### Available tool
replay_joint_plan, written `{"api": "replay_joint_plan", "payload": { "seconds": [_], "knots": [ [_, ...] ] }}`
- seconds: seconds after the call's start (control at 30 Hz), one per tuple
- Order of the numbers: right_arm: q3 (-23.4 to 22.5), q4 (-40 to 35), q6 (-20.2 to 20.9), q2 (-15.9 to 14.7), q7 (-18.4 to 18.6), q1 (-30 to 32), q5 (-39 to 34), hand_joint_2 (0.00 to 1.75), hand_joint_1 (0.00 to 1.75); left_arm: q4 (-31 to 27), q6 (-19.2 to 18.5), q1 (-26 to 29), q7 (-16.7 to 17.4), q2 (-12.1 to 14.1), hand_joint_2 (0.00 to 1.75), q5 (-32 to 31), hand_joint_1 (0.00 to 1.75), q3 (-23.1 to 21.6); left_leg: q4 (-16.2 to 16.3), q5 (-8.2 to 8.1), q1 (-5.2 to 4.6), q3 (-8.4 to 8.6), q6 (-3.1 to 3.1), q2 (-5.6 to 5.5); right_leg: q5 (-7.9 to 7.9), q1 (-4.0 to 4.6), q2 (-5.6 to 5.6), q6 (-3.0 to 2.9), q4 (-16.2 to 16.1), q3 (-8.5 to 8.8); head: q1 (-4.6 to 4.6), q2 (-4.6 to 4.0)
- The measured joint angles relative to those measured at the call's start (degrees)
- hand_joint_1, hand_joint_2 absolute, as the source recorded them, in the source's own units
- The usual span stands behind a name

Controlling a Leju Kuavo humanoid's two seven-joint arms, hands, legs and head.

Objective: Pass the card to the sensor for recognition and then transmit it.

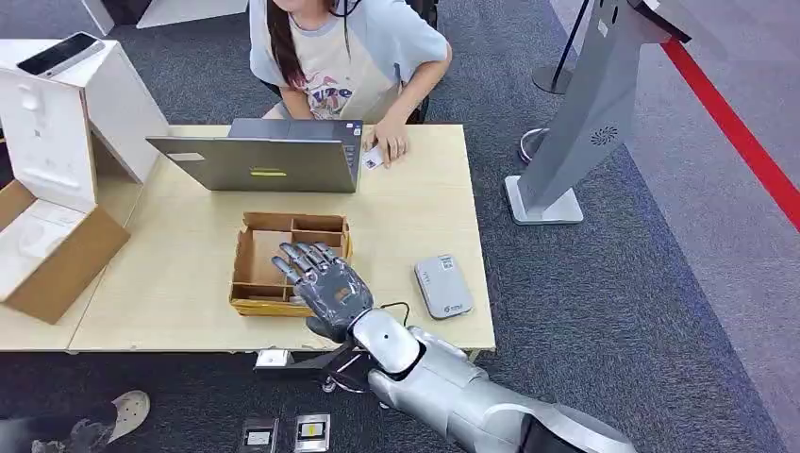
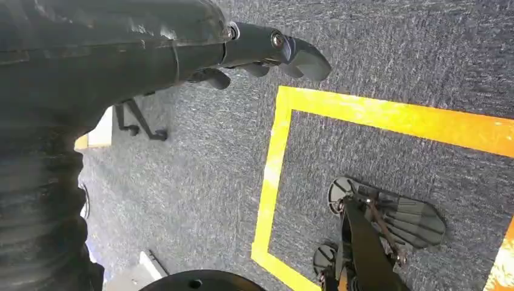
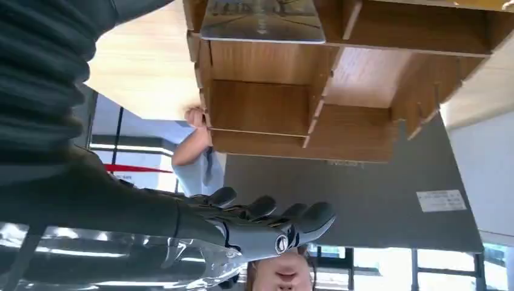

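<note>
The right hand point(image 1: 324, 288) hovers over the near part of the cardboard tray point(image 1: 247, 247), fingers spread apart and holding nothing, its silver arm reaching in from the table's near edge. From the head view, the tray sits in the middle of the wooden table point(image 1: 189, 283), divided into compartments. Just beside it, toward the table's right edge, lies the grey sensor point(image 1: 443, 285), flat and apart from the hand. At the far edge a person point(image 1: 349, 57) sits behind an open laptop point(image 1: 264, 156), and that person's hand point(image 1: 390, 143) rests on a small white card point(image 1: 374, 159) lying near the table's far right corner, beside the laptop. A white box point(image 1: 57, 104) and an open carton point(image 1: 52, 250) stand at the table's left end; a grey kiosk stand point(image 1: 585, 113) rises from the carpet to the right.

Over to the left wrist view: the left hand point(image 2: 267, 51) hangs above grey carpet, fingers loosely extended with nothing in them, yellow floor tape point(image 2: 279, 157) marking a square below.

Now the right wrist view: the right hand's fingers point(image 3: 267, 221) are stretched out and apart, empty. Beyond them is the tray point(image 3: 315, 91) with its wooden dividers, a card point(image 3: 260, 21) lying in one compartment, and the laptop's grey lid point(image 3: 363, 200) behind it.
</note>
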Motion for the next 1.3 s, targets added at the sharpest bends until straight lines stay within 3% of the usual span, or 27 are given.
{"api": "replay_joint_plan", "payload": {
  "seconds": [0.27, 0.3, 0.33, 0.37, 1.23, 1.27, 1.3],
  "knots": [
    [-0.6, 0.8, 0.1, -0.8, 0.3, 0.0, 0.0, 1.75, 0.0, 0.0, -0.3, 0.0, 0.0, 0.0, 1.75, 0.0, 0.0, -0.3, 0.0, 0.0, 0.0, 0.0, 0.0, 0.0, 0.0, 0.0, 0.0, 0.0, 0.0, 0.0, 0.0, 0.0],
    [-0.6, 0.9, 0.1, -0.9, 0.3, 0.0, 0.0, 1.75, 0.56, 0.0, -0.3, 0.0, 0.0, 0.0, 1.75, 0.0, 0.0, -0.3, 0.0, 0.0, 0.0, 0.0, 0.0, 0.0, 0.0, 0.0, 0.0, 0.0, 0.0, 0.0, 0.0, 0.0],
    [-0.6, 0.9, 0.2, -0.9, 0.3, 0.0, 0.0, 1.75, 1.4, 0.0, -0.3, 0.0, 0.0, 0.0, 1.75, 0.0, 0.0, -0.3, 0.0, 0.0, 0.0, 0.0, 0.0, 0.0, 0.0, 0.0, 0.0, 0.0, 0.0, 0.0, 0.0, 0.0],
    [-0.7, 0.9, 0.2, -1.0, 0.3, 0.0, 0.0, 1.75, 1.75, 0.0, -0.3, 0.0, 0.0, 0.0, 1.75, 0.1, 0.0, -0.3, 0.0, 0.0, 0.0, 0.0, 0.0, 0.0, 0.0, 0.0, 0.01, 0.0, 0.0, 0.0, 0.0, 0.0],
    [-2.3, 0.9, 0.5, -1.4, -0.7, 0.0, -1.9, 1.75, 1.69, 0.0, -0.8, 0.0, 0.0, 0.3, 1.75, 0.1, 0.0, -1.0, 0.0, 0.0, 0.0, 0.0, 0.0, 0.0, 0.0, 0.0, 0.01, 0.0, 0.0, 0.0, 0.0, 0.0],
    [-2.4, 0.9, 0.4, -1.4, -0.7, 0.0, -1.9, 1.75, 0.42, 0.0, -0.8, 0.0, 0.0, 0.3, 1.75, 0.1, 0.0, -1.2, 0.0, 0.0, 0.0, 0.0, 0.0, 0.0, 0.0, 0.0, 0.01, 0.0, 0.0, 0.0, 0.0, 0.0],
    [-2.5, 0.9, 0.4, -1.4, -0.7, 0.0, -2.0, 1.75, 0.0, 0.0, -0.8, 0.0, 0.0, 0.3, 1.75, 0.1, 0.0, -1.2, 0.0, 0.0, 0.0, 0.0, 0.0, 0.0, 0.0, 0.0, 0.01, 0.0, 0.0, 0.0, 0.0, 0.0]
  ]
}}
